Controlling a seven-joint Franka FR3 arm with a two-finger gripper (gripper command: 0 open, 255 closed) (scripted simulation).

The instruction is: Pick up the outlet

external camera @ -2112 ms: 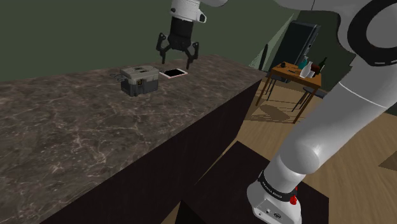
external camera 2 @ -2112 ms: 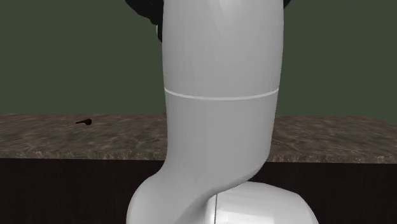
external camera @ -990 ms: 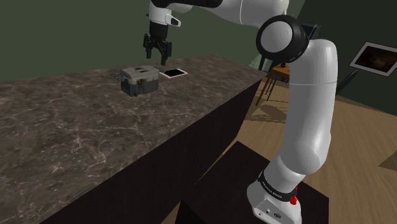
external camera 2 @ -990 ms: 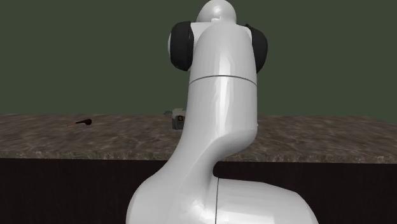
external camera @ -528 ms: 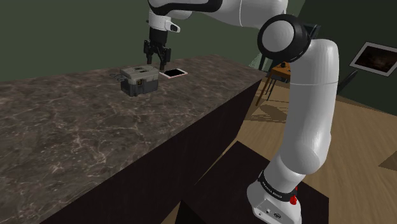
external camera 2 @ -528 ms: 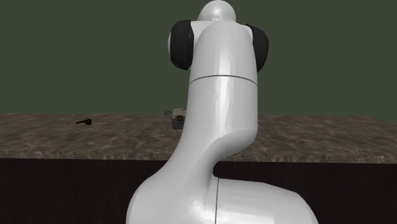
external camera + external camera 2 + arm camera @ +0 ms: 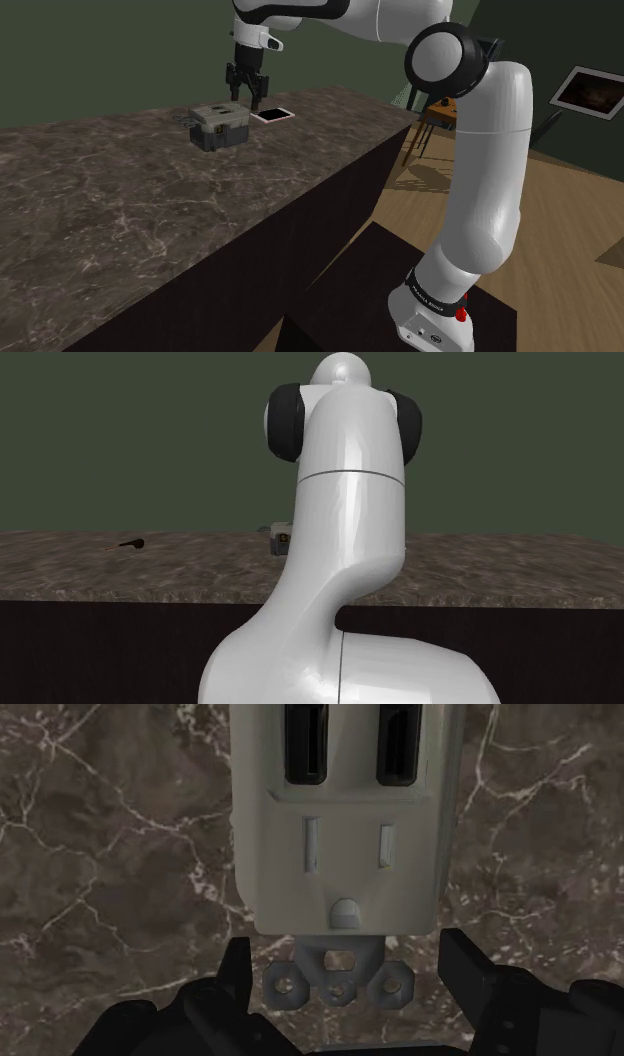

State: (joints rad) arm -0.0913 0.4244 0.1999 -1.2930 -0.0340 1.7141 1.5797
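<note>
Bearing surface: dark brown, white-veined stone-patterned worktop [image 7: 120, 220]. It carries every item noted below.
Arm: white jointed arm with dark joints [image 7: 485, 150]. It rises from its stand and arches over to the worktop's far end, which brings the tool down from above.
Task item: boxy outlet with a dark grey body and cream face [image 7: 220, 125]. It lies face up on the worktop near the far end. The wrist view shows its face [image 7: 340, 854] with two dark slots, a three-pin socket and a metal mounting tab.
Tool: black two-finger tool [image 7: 247, 97], hanging just above the outlet's far edge. In the wrist view [image 7: 347, 966] its fingers stand wide apart, one to either side of the cream face, clasping nothing. The spread is judged to be set for straddling the body before descent.
Neighbour: thin white-rimmed dark slab [image 7: 272, 115], just beside the outlet.
Stray item: small dark object [image 7: 133, 543], well apart from the outlet. Its identity cannot be told.
Concealed: the arm hides most of the outlet in the second exterior view. The wrist view cuts off the outlet's slotted end. Clearance between the fingers and the outlet's sides is hard to judge.
</note>
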